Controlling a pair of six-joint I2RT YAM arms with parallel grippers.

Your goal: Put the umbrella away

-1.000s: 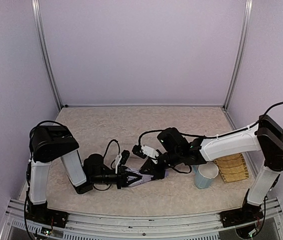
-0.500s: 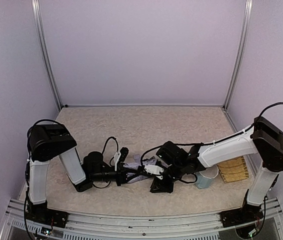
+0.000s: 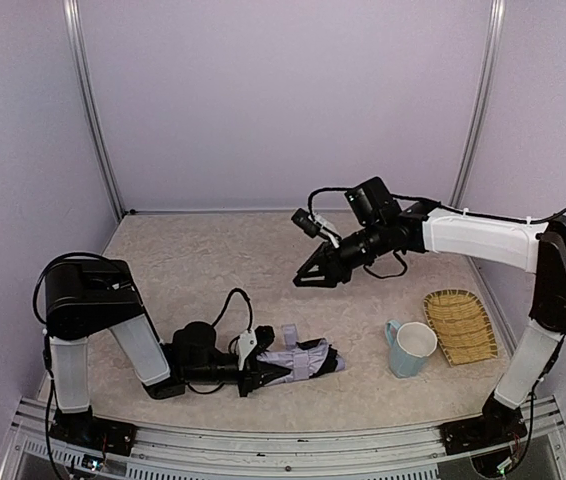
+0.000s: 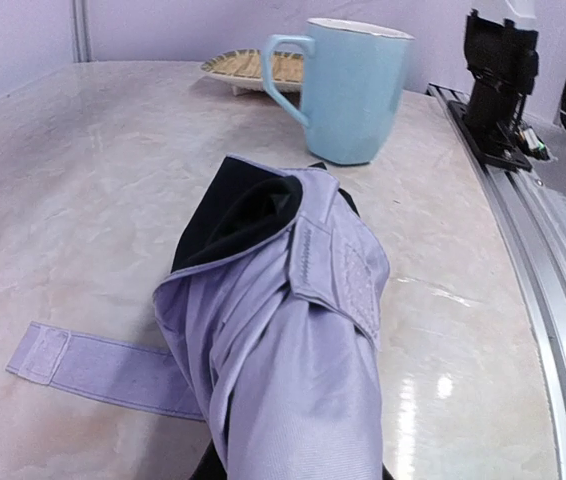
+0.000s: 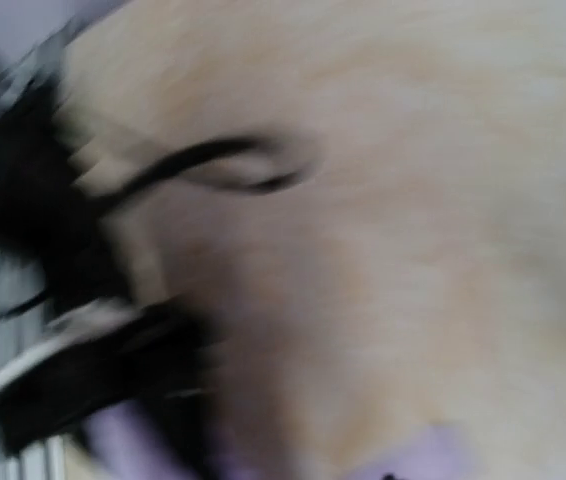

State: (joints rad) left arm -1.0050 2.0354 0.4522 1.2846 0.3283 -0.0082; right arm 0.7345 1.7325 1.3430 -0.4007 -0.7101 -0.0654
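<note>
Both arms are built of smooth white link shells joined by bulky black joint housings. The left arm (image 3: 141, 345) has a large, rounded black block above its white upright link, and the right arm (image 3: 478, 238) has a long, tapering white shell and a blocky black base (image 3: 471, 436). Thin black cables (image 3: 231, 297) loop loosely off each arm's outer links. The left gripper (image 3: 261, 372) and the right gripper (image 3: 313, 281) are all black with pointed fingers, and each has a small white bracket and a black camera module behind them.
</note>
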